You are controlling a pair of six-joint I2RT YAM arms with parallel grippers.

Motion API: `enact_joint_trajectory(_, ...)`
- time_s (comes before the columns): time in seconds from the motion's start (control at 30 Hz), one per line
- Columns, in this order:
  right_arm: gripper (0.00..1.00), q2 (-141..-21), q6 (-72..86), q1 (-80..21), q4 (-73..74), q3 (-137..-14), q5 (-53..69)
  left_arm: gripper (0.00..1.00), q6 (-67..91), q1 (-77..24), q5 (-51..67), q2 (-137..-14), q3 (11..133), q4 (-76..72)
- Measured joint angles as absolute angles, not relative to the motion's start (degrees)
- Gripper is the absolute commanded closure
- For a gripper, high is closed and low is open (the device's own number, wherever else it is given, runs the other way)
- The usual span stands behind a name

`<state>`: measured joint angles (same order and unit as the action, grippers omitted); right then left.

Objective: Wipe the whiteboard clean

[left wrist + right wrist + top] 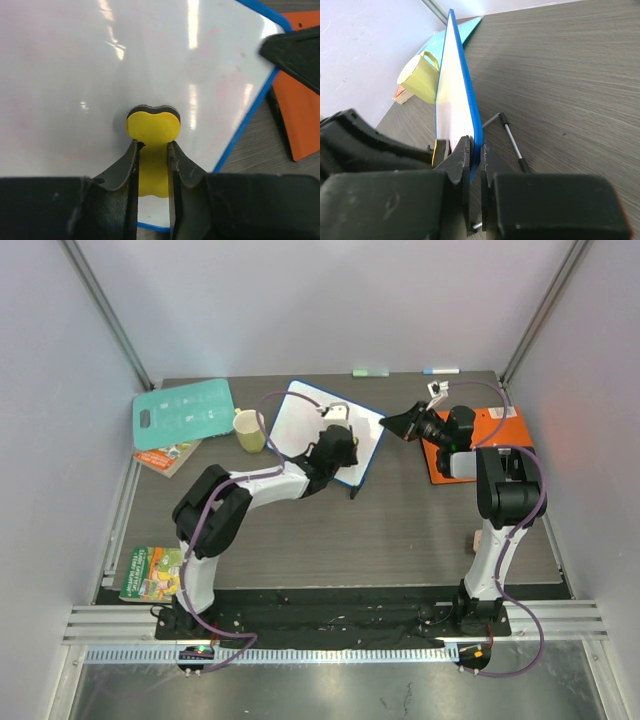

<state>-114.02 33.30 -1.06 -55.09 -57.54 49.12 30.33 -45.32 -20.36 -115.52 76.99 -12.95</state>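
The whiteboard point(300, 415) stands tilted on its feet at the far middle of the table point(400, 530), between a yellow-green mug point(249, 430) on its left and an orange folder point(500, 425) on its right. The right pincer point(474, 147) is clenched on the blue frame at the board's right-hand short edge, one finger on each face, bracing it from that side (the right wrist view shows the board edge-on, with a thin wire leg point(512, 140) propped behind it). The left pincer point(152, 144) is clenched on a yellow eraser point(152, 122), whose dark underside is pressed flat against the white face.

The coming stroke turns on where the eraser sits. It is low on the board, just above the near frame edge, and somewhat nearer the end that the right pincer holds. Most of the face therefore lies ahead of and to the left of the left pincer, along the board's long axis, which runs from the held right end toward the mug. Faint pinkish smudges show on the face, so the wiping looks unfinished. The left arm is the one placed to wipe. A sensible stroke would sweep away from the right pincer along that axis, pressing into the face so the board does not tip back.
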Motion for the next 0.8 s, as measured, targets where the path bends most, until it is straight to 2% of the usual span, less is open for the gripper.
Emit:
enact_joint_trajectory(0.17, 0.99, -114.0, 33.3, -1.7, -55.7, -57.5, 49.2, 1.00, 32.8, -40.7, -21.2, -112.3, 72.2, -12.1)
enact_joint_trajectory(0.6, 0.99, -114.0, 34.2, -2.1, -56.5, -57.5, 50.1, 1.00, 34.1, -33.3, -27.0, -112.6, 74.3, -3.9)
enact_joint_trajectory(0.8, 0.99, -114.0, 34.9, -2.2, -56.9, -57.5, 50.5, 1.00, 30.7, -35.2, -29.4, -114.5, 77.8, -1.1)
